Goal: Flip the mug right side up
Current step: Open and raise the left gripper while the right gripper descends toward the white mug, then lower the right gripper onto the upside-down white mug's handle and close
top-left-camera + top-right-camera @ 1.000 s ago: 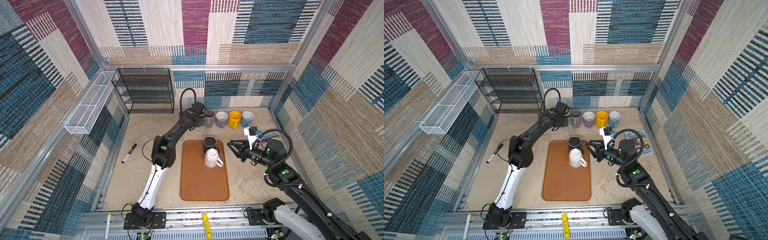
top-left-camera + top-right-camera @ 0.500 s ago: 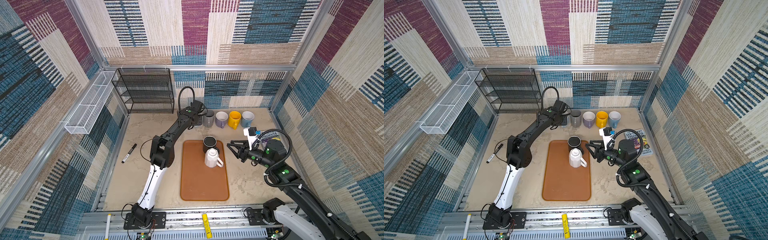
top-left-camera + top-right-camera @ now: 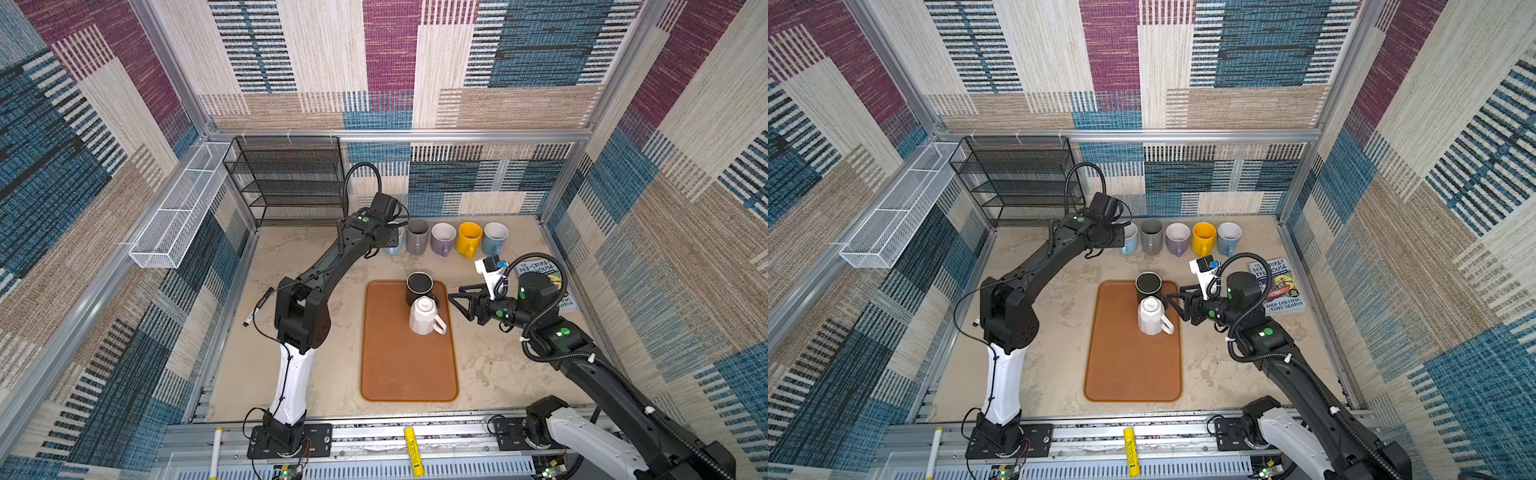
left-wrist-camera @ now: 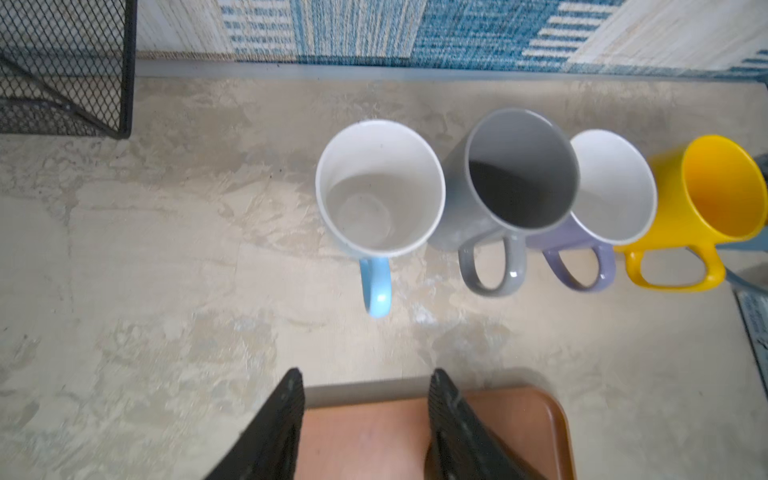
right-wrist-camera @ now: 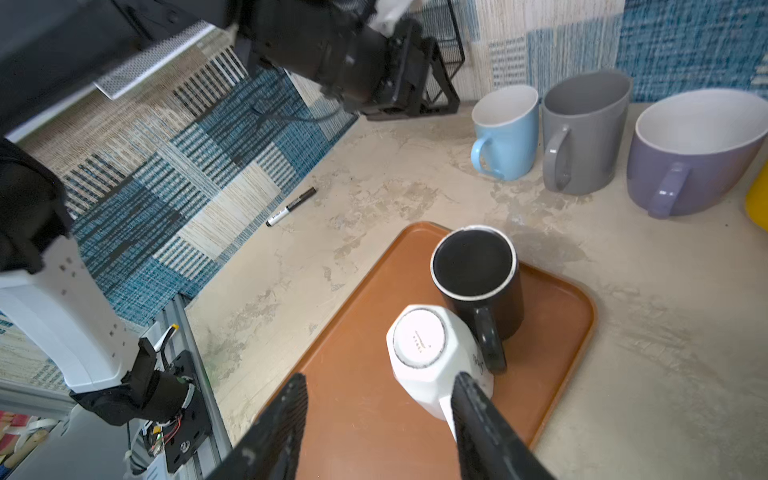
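I see the glossy white faceted mug [image 5: 432, 357] standing base-up on the smooth brown tray [image 5: 357, 415] with rounded corners, just beside an upright, empty black mug [image 5: 473, 270]. The surface [image 5: 374, 187] looks mottled. My left fingers [image 4: 282, 415] and right fingers [image 5: 286, 415] are both spread, grasping nothing.

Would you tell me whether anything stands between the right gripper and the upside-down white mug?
Nothing visible lies between the right gripper and the white mug; its jaws stand open just beside it. The black mug stands close behind, not in the path.
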Motion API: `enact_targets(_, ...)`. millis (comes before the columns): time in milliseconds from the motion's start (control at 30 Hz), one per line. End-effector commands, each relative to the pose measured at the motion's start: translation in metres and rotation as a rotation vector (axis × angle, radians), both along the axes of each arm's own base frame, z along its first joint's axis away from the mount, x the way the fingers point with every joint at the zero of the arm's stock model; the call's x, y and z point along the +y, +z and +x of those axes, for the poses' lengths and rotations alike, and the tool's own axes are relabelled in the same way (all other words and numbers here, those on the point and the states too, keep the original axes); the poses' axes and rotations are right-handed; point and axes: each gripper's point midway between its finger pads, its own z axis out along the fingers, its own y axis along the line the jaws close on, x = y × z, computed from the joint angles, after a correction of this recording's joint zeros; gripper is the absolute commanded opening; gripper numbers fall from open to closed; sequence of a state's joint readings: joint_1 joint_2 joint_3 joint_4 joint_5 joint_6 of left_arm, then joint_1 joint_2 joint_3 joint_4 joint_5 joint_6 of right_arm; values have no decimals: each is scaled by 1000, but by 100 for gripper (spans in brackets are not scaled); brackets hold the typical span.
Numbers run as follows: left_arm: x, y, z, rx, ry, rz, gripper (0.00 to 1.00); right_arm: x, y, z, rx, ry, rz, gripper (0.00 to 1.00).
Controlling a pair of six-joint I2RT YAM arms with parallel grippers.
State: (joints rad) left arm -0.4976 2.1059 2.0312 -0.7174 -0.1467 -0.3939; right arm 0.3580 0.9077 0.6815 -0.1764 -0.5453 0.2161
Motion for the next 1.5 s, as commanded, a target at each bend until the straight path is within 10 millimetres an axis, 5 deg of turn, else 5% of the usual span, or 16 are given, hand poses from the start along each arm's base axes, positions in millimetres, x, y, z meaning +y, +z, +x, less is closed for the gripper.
enact_targets(0,-6,24,-9,-79,-64,-57,50,5,-16,-7,56,38,5,58)
enact_targets(167,-6,40,-38,-158,-131,-161,49,6,-38,-9,101,29,-24,58)
enact_targets(500,10,18,-100,-123,-177,-235,49,27,-84,-14,174,38,-151,56)
enact_targets(733,12,8,-122,-69,-244,-220,49,22,-106,-6,208,-45,-259,55)
enact_targets(1467,24,27,-138,-116,-242,-221,49,23,-136,11,213,-104,-478,54)
